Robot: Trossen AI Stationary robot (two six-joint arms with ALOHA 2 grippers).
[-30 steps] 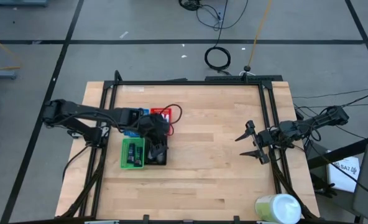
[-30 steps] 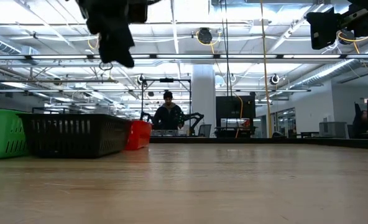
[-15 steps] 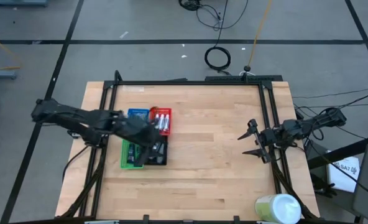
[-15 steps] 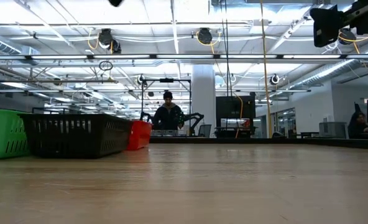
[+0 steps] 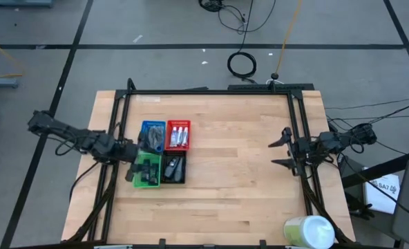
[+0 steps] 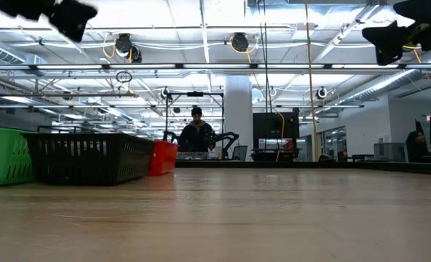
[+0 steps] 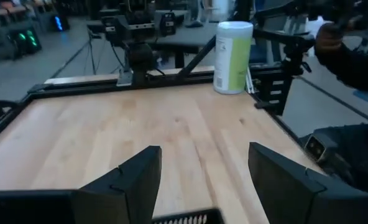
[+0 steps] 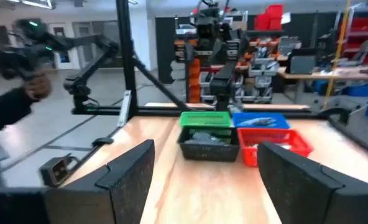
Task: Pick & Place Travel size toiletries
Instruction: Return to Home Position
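We see four small plastic mesh trays grouped on the left half of the pale wooden desk [image 5: 239, 187]. They sit in two touching pairs, with the blue tray [image 5: 153, 124] beside the red tray [image 5: 179, 122], and the green tray [image 5: 148, 185] beside the black tray [image 5: 174, 181].

The small white toiletry tubes [image 5: 179, 136] lie side by side in the red tray, and the dark grey oblong packs [image 5: 171, 166] lie in the black one. The blue and green trays hold darker items we cannot make out.

The left arm [image 5: 73, 136] reaches in from the desk's left edge. The left jaws hang over the green tray's outer edge, released and empty.

The right arm [image 5: 336, 140] sits at the right edge, well apart from the trays. The right jaws are spread wide with nothing between them.

A big pale green-white cylinder [image 5: 308, 232] stands upright at the desk corner on the right arm's side. In the low view a person [image 6: 196, 135] stands in the room far behind the desk.
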